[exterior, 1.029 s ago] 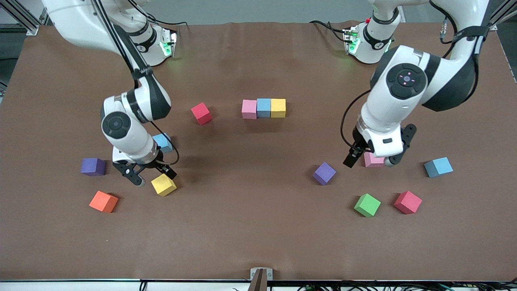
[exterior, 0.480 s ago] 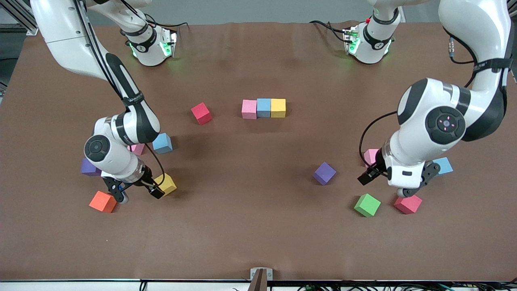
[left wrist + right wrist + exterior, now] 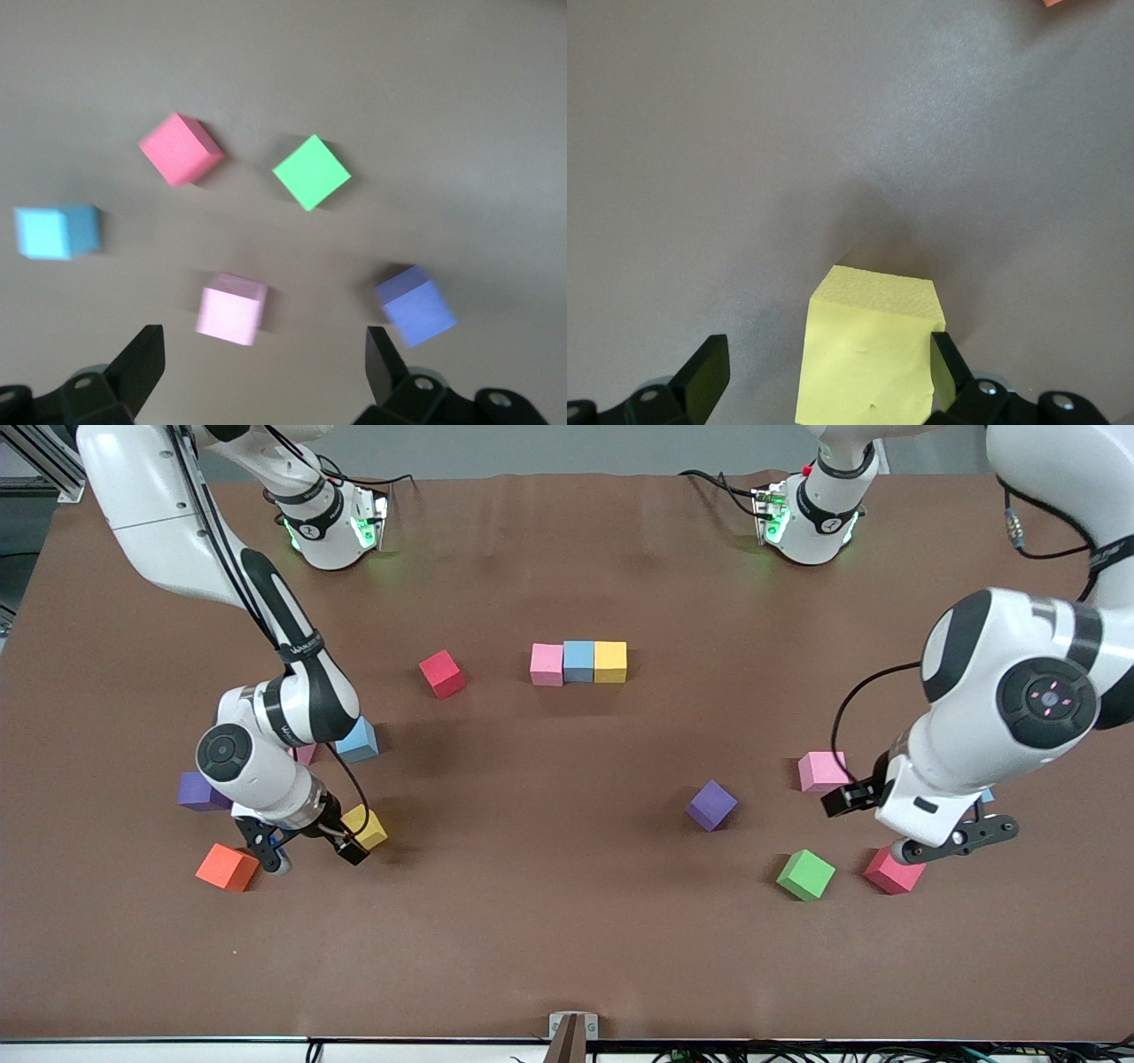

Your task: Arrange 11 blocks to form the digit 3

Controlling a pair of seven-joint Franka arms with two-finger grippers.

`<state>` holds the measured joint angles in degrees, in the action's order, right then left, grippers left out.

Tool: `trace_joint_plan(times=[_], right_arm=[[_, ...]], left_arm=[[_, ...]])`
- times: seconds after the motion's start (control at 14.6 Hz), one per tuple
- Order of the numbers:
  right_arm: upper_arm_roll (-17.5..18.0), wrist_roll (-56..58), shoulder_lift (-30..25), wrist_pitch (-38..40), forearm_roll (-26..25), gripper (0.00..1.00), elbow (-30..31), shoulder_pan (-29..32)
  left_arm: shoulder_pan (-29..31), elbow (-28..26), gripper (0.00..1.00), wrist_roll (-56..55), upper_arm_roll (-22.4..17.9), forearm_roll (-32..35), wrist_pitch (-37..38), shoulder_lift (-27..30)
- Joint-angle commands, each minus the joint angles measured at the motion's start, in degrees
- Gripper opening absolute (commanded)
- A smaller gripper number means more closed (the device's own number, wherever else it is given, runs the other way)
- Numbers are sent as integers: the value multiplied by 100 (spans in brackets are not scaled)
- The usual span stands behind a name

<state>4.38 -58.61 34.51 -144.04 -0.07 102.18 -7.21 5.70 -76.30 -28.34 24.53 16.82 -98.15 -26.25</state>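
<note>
- While only three blocks stand joined, a pink block (image 3: pixel 547 664), a blue block (image 3: pixel 578 661) and a yellow block (image 3: pixel 610 662) touching in one straight row mid-counter, the job looks to be early: that row reads as the top bar of the 3, running from one arm's end toward the other's.
- Right end effector (image 3: pixel 308 853) hangs low over the loose yellow block (image 3: pixel 368 825), fingers spread wide and gripping nothing; in the right wrist view that block (image 3: pixel 868 350) sits between the jaws, one finger (image 3: pixel 948 363) just beside it.
- I'd judge a pickup is in hand here. The next move calls for dropping squarely, closing on opposite flat faces, then carrying it to the row.
- That cube sits turned on the counter (image 3: pixel 567 921), a corner toward the front camera; being a cube, it has no long axis.
- Left end effector (image 3: pixel 921 824) is also released and empty, hovering near the red block (image 3: pixel 890 872) and a pink block (image 3: pixel 822 771).
- Green block (image 3: pixel 805 874), purple block (image 3: pixel 711 804) and orange block (image 3: pixel 227 866) lie scattered, apart.
</note>
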Motion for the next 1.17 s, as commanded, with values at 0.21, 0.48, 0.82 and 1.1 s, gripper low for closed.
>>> trace_joint_plan(times=[0.21, 0.48, 0.82, 1.1], right_arm=[[-157, 34, 196, -45, -203, 100, -172, -149], [-165, 60, 188, -28, -512, 100, -172, -176], [-165, -106, 21, 402, -512, 100, -181, -281], [-165, -300, -146, 798, -529, 100, -181, -413]], left_arm=[[370, -61, 100, 1357, 52, 41, 646, 910], [362, -87, 100, 1716, -53, -134, 1087, 1368], [-568, -577, 100, 2526, -1897, -1391, 1079, 2035], [-702, -1667, 100, 2509, -2154, -1822, 798, 2992]])
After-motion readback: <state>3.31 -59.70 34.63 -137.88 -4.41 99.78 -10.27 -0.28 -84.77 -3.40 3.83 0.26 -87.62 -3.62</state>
